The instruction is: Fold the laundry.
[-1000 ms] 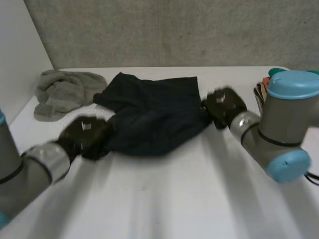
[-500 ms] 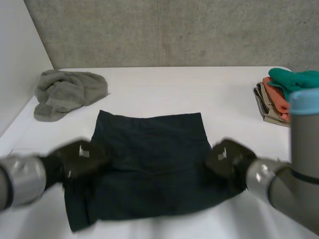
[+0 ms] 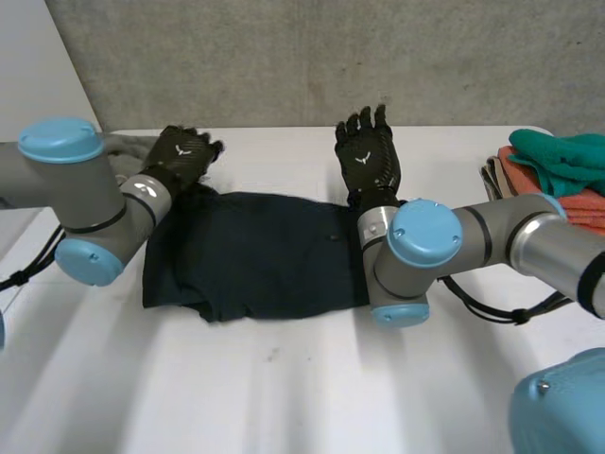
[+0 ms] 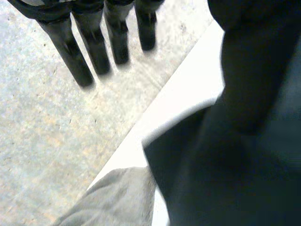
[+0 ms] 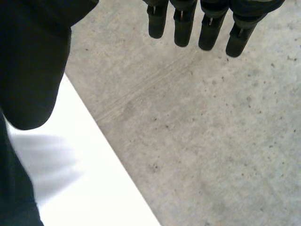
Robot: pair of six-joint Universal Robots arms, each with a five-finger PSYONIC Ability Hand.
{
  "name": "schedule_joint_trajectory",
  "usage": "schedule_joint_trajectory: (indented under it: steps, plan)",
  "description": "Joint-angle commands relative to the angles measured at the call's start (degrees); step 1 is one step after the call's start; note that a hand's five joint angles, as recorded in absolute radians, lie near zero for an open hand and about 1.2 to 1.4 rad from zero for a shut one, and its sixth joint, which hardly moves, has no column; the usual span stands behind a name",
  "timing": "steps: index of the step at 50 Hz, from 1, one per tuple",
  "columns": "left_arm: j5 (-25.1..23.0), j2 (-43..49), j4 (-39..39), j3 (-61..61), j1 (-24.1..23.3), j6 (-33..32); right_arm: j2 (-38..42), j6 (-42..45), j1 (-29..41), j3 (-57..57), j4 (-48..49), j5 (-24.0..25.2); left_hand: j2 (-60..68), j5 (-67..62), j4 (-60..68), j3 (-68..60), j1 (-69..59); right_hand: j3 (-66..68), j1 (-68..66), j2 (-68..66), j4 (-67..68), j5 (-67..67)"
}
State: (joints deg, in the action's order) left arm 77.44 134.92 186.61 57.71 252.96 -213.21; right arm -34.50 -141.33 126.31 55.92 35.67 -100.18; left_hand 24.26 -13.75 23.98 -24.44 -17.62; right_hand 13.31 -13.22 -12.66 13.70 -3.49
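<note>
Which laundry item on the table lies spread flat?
The dark garment, laid out flat in the middle; the grey towel beside it is bunched up, and the teal-topped pile is a stack.

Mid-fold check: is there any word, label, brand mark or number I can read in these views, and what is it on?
No readable text in any view.
Back of the left robot hand: a small white mark, too small to read.
Back of the right robot hand: a small white mark, too small to read.
On the dark garment: no legible label or print.
</note>
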Motion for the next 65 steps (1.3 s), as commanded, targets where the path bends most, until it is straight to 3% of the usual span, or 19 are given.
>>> schedule_joint_trajectory:
  steps: [1, 4, 9, 16, 20, 29, 31, 32, 33, 36, 39, 43, 48, 53, 60, 61, 62, 63, 65]
  plan:
    - [1.5, -9.2, 0.6, 7.7, -2.0, 4.3, -12.4, -10.3, -1.5, 7.2, -0.5, 4.5, -14.3, 13.8, -14.0, 14.4, 7.6, -3.3, 3.2, 2.7, -3.7, 3.5]
    - [1.2, -16.2, 4.4, 15.0, -2.2, 6.1, -19.1, -14.6, -2.6, 12.4, -2.2, 6.1, -14.3, 13.8, -14.0, 14.4, 7.6, -3.3, 3.2, 2.7, -3.7, 3.5]
    - [-0.6, -25.3, 11.7, 26.5, -2.0, 10.0, -28.6, -18.5, -5.5, 18.9, -19.5, 12.6, -14.3, 13.8, -14.0, 14.4, 7.6, -0.5, 0.4, -0.2, -0.9, 0.7]
    - [-6.1, -31.5, 12.5, 36.0, -1.9, 16.9, -28.5, -23.6, -8.8, 22.9, -41.2, 15.3, -14.3, 13.8, -14.0, 14.4, 7.6, 15.7, -15.8, -16.3, 15.3, -15.5]
    - [-7.4, -32.2, 8.9, 37.7, -1.9, 18.1, -25.9, -24.1, -9.3, 25.9, -40.2, 17.6, -14.3, 13.8, -14.0, 14.4, 7.6, 16.5, -16.6, -17.2, 16.1, -16.4]
    - [-7.0, -31.1, 7.4, 38.7, -2.3, 18.2, -17.2, -22.6, -9.1, 26.3, -29.3, 15.6, -14.3, 13.8, -14.0, 14.4, 7.6, 16.5, -16.6, -17.2, 16.1, -16.4]
    - [-6.9, -31.0, 7.5, 38.7, -2.3, 18.3, -15.3, -22.0, -9.1, 25.5, -27.8, 14.6, -14.3, 13.8, -14.0, 14.4, 7.6, 27.7, -27.8, -28.4, 27.3, -27.6]
    - [-6.8, -31.2, 7.5, 38.7, -2.3, 18.3, -15.0, -21.7, -9.1, 25.2, -27.7, 14.1, -14.3, 13.8, -14.0, 14.4, 7.6, 40.6, -40.7, -41.3, 40.2, -40.5]
    - [-6.8, -31.3, 7.5, 38.8, -2.3, 18.3, -15.0, -21.3, -9.4, 25.0, -27.3, 12.0, -14.3, 13.8, -14.0, 14.4, 7.6, 66.4, -66.5, -67.1, 66.0, -66.3]
    - [-6.5, -31.4, 7.5, 38.8, -2.1, 18.4, -18.8, -20.8, -10.5, 26.5, -26.3, 5.9, -14.3, 13.8, -14.0, 14.4, 7.6, 66.7, -66.8, -67.3, 66.3, -66.5]
    - [-6.4, -32.2, 7.5, 38.9, -1.8, 18.4, -23.8, -20.1, -12.1, 29.5, -25.2, 3.6, -14.3, 13.8, -14.0, 14.4, 7.6, 66.7, -66.8, -67.3, 66.3, -66.5]
    - [-6.3, -33.7, 7.5, 39.3, -1.0, 18.5, -29.1, -14.2, -16.4, 34.5, -24.2, 6.0, -14.3, 13.8, -14.0, 14.4, 7.6, 66.7, -66.8, -67.3, 66.3, -66.5]
    - [-6.5, -35.4, 7.5, 40.1, -0.2, 19.2, -31.7, 3.5, -23.0, 37.3, -26.1, 5.4, -14.3, 13.8, -14.0, 14.4, 7.6, 66.7, -66.8, -67.3, 66.3, -66.5]
    - [-6.7, -36.7, 7.8, 40.8, -0.4, 20.4, -32.2, 11.8, -18.7, 36.4, -20.5, 5.6, -14.3, 13.8, -14.0, 14.4, 7.6, 66.7, -66.8, -67.3, 66.3, -66.5]
    - [-6.3, -36.8, 8.2, 39.8, -2.0, 21.6, -33.5, 17.3, -3.5, 39.6, -3.3, 21.8, -14.3, 13.8, -14.0, 14.4, 7.6, 66.7, -66.8, -67.3, 66.3, -66.5]
    - [-6.1, -36.8, 8.1, 39.5, -2.5, 21.9, -31.6, 18.2, -0.7, 40.4, -0.7, 27.3, -14.3, 13.8, -14.0, 14.4, 7.6, 66.7, -66.8, -67.3, 66.3, -66.5]
    - [-5.9, -36.9, 8.0, 39.3, -2.6, 22.0, -31.6, 18.2, -0.6, 40.4, -0.7, 27.3, -14.3, 13.8, -14.0, 14.4, 7.6, 66.7, -66.8, -67.3, 66.3, -66.5]
    - [-5.6, -36.9, 7.9, 39.1, -2.9, 22.0, -28.2, 18.5, 2.6, 40.4, 0.4, 33.6, -14.3, 13.8, -14.0, 14.4, 7.6, 66.7, -66.8, -67.3, 66.3, -66.5]
    - [-4.8, -37.0, 7.5, 38.8, -3.3, 22.3, -25.5, 19.0, 4.0, 39.4, -0.2, 36.5, -14.3, 13.8, -14.0, 14.4, 7.6, 66.7, -66.8, -67.3, 66.3, -66.5]
